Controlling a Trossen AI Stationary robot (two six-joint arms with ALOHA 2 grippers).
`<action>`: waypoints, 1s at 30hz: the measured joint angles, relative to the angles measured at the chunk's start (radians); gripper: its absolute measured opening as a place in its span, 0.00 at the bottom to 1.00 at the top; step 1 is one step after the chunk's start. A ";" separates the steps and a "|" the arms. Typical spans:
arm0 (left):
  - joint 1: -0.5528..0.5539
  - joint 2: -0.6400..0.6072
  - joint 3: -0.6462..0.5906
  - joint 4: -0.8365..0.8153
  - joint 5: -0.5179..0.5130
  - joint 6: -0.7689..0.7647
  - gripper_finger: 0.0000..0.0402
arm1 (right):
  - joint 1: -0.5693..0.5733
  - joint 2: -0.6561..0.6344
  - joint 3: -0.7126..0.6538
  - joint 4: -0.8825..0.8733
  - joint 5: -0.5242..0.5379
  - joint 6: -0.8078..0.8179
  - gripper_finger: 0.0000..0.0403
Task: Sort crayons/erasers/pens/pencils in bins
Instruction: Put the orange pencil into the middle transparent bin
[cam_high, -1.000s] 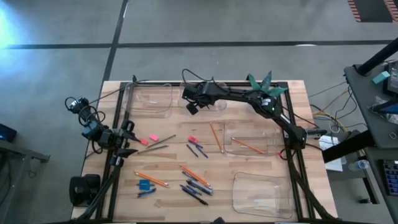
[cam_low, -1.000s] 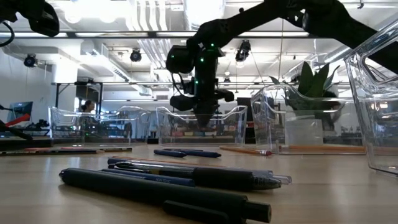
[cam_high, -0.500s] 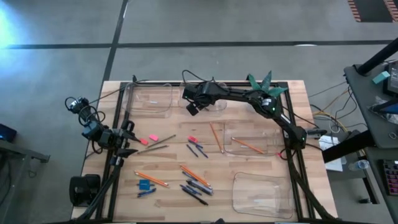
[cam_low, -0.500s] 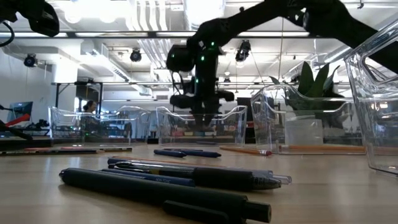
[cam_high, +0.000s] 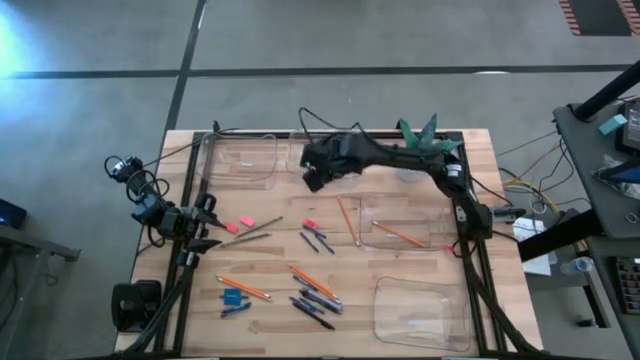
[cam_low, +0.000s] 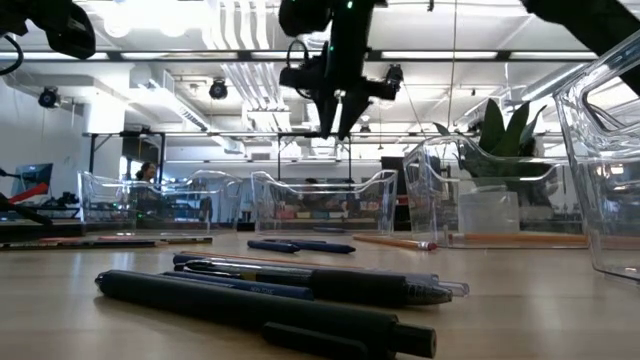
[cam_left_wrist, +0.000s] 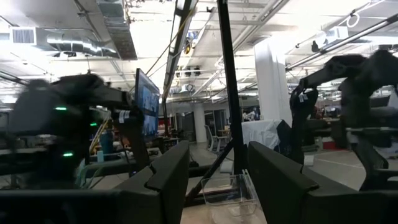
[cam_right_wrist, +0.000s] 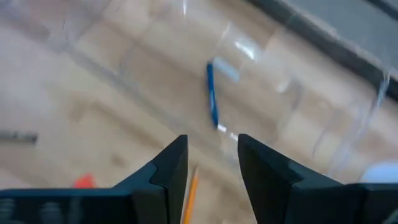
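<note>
My right gripper (cam_high: 314, 178) hangs open and empty above the far middle bin (cam_high: 352, 170); it shows high up in the low view (cam_low: 335, 125). In the right wrist view (cam_right_wrist: 211, 163) a blue pen (cam_right_wrist: 212, 94) lies flat on that bin's floor. Orange pencils (cam_high: 345, 220), dark pens (cam_high: 315, 305), pink erasers (cam_high: 246, 221) and a blue eraser (cam_high: 234, 296) lie on the table. My left gripper (cam_high: 203, 226) waits open at the table's left edge.
A clear bin (cam_high: 240, 158) stands at the far left, one with an orange pencil (cam_high: 400, 234) at the right, and another (cam_high: 420, 310) at the near right. Two wood-coloured pencils (cam_high: 250, 235) lie near my left gripper. A green plant (cam_high: 420, 135) stands at the far edge.
My right gripper has risen well above the far middle bin and drifted a little toward the table's near edge.
</note>
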 joint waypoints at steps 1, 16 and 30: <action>0.000 0.000 0.000 0.000 0.000 0.000 0.38 | 0.022 0.000 0.000 -0.015 0.000 0.026 0.33; 0.000 0.000 0.000 0.000 0.000 0.000 0.38 | 0.112 0.130 -0.058 -0.144 -0.072 0.099 0.35; 0.000 0.000 0.000 0.000 0.000 0.000 0.38 | 0.113 0.142 -0.097 -0.145 -0.078 0.007 0.35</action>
